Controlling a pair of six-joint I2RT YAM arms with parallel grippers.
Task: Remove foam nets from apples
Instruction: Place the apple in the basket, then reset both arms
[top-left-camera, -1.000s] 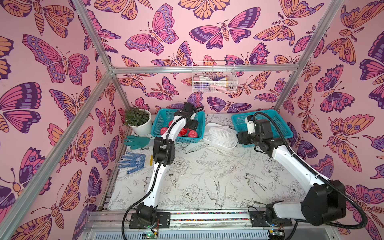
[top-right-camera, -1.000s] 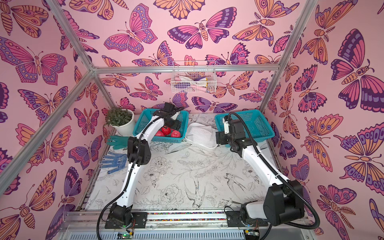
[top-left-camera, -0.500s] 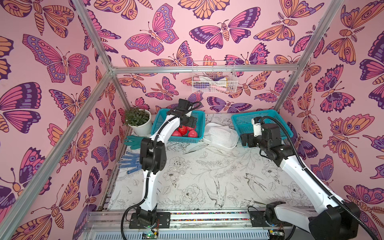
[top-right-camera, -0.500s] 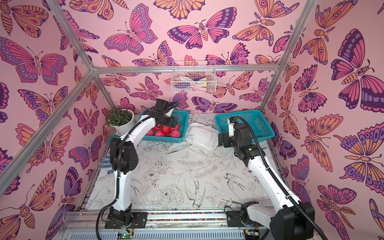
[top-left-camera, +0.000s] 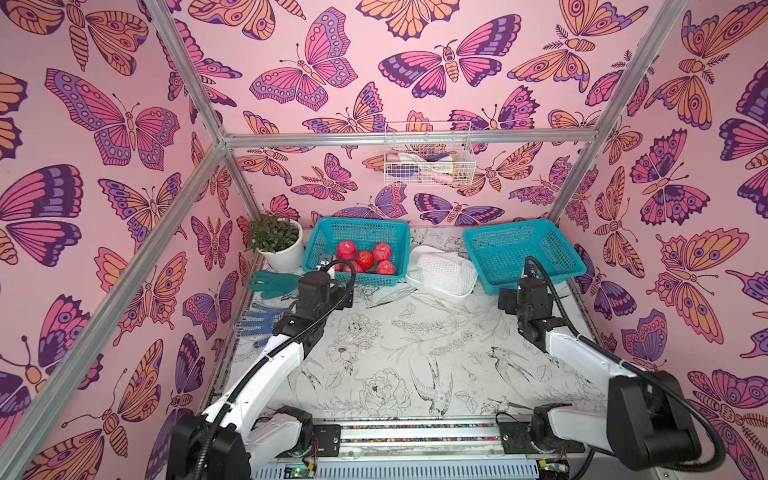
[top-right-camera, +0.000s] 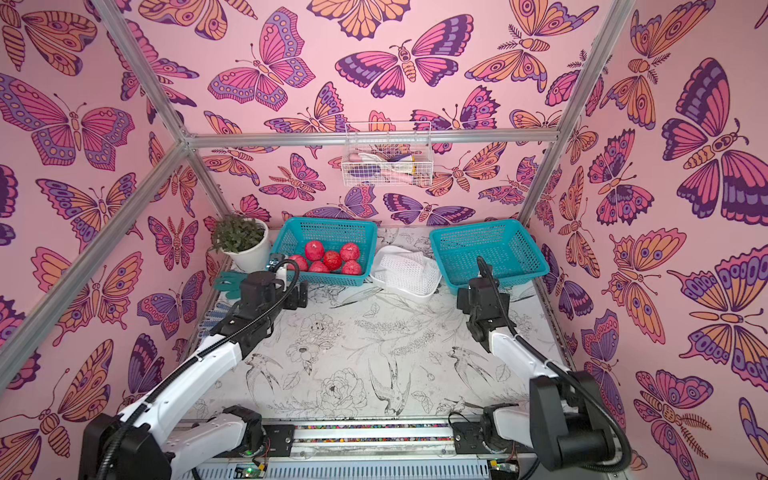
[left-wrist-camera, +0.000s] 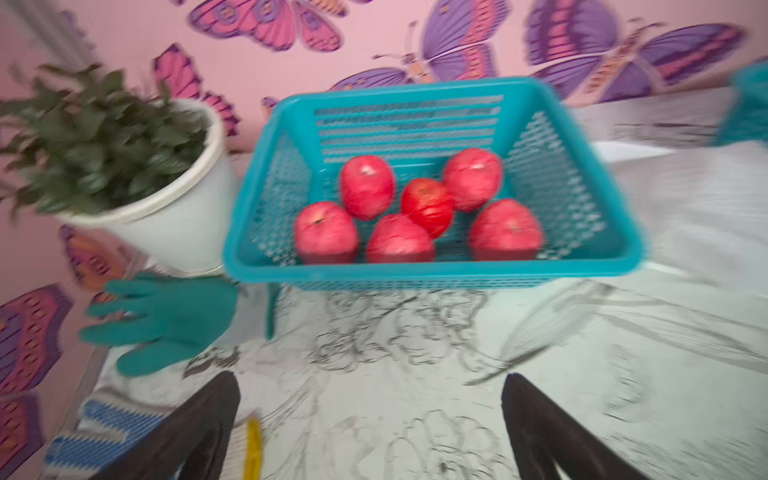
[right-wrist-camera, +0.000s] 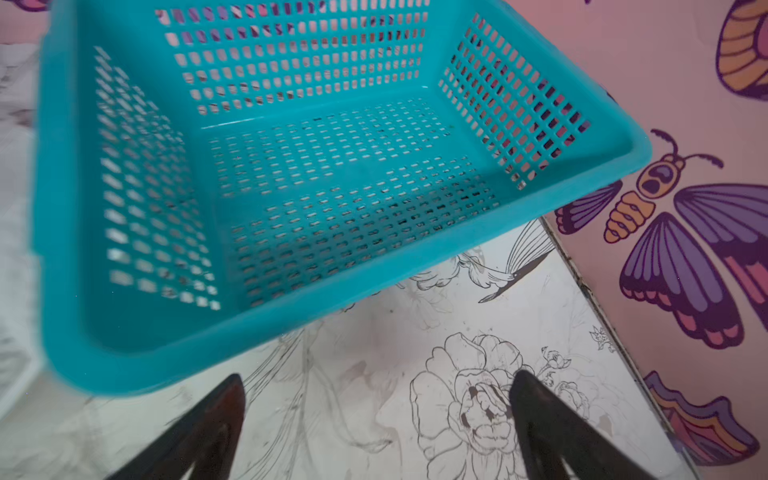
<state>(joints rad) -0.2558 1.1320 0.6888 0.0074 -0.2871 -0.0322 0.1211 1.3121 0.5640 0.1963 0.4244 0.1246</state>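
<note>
While foam nets (top-left-camera: 442, 270) fill the tub (top-left-camera: 436, 289) beside the apples (left-wrist-camera: 426, 205), netting unclear, left end effector (left-wrist-camera: 370, 378) and right end effector (right-wrist-camera: 378, 374) gape empty.

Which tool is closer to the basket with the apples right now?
Left. The left tool sits just in front of the apple basket, facing it, open. The right tool is in front of the empty basket, on the far side of the white tub.
</note>
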